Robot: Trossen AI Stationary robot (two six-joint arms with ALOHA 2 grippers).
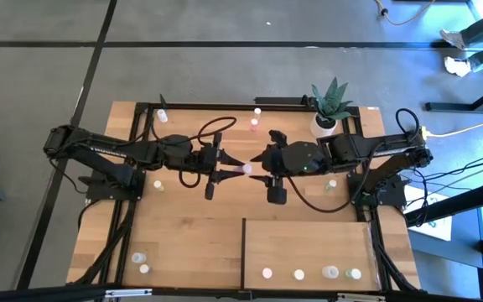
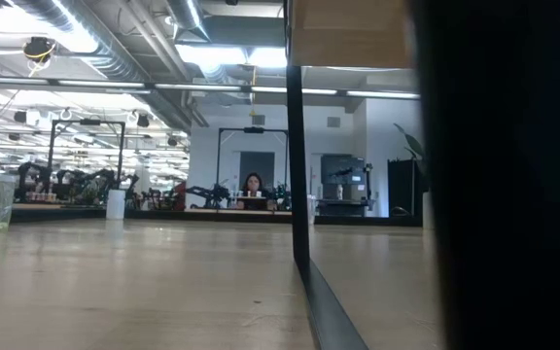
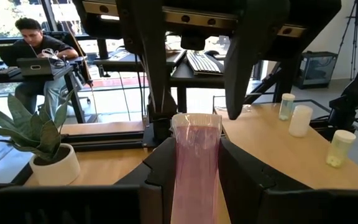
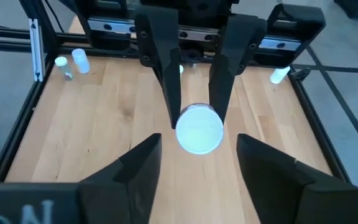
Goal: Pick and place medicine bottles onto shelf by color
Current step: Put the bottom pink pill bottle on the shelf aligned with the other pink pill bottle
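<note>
A pink medicine bottle (image 1: 246, 169) is held above the middle of the table (image 1: 191, 226) by the left gripper (image 1: 237, 169), whose fingers are closed narrowly on its sides; in the left wrist view the pink bottle (image 3: 195, 165) is seen clamped lengthwise between that gripper's dark fingers (image 3: 166, 168). The right gripper (image 1: 258, 159) is set directly opposite, at the 3 o'clock side of the bottle, with its jaws spread wide and not touching it; in the right wrist view the bottle's white round end (image 4: 199, 129) is seen facing that camera, between the left arm's two fingers (image 4: 166, 62) and ahead of the right gripper's open fingers (image 4: 135, 168). The shelf (image 1: 309, 247), a pale panel, lies at about 5 o'clock on the table, and four bottles (image 1: 298, 273) are lined along its near edge. Two more bottles (image 1: 142, 262) stand at roughly 7 o'clock on the tabletop, and others are scattered near 12 o'clock (image 1: 257, 111) and beside each arm. A potted plant (image 1: 329, 105) is placed at about 1 o'clock. In the low view, the shelf's dark edge (image 2: 333, 311) is seen running across the tabletop, and a person (image 2: 253, 185) is seated far back in the room.
</note>
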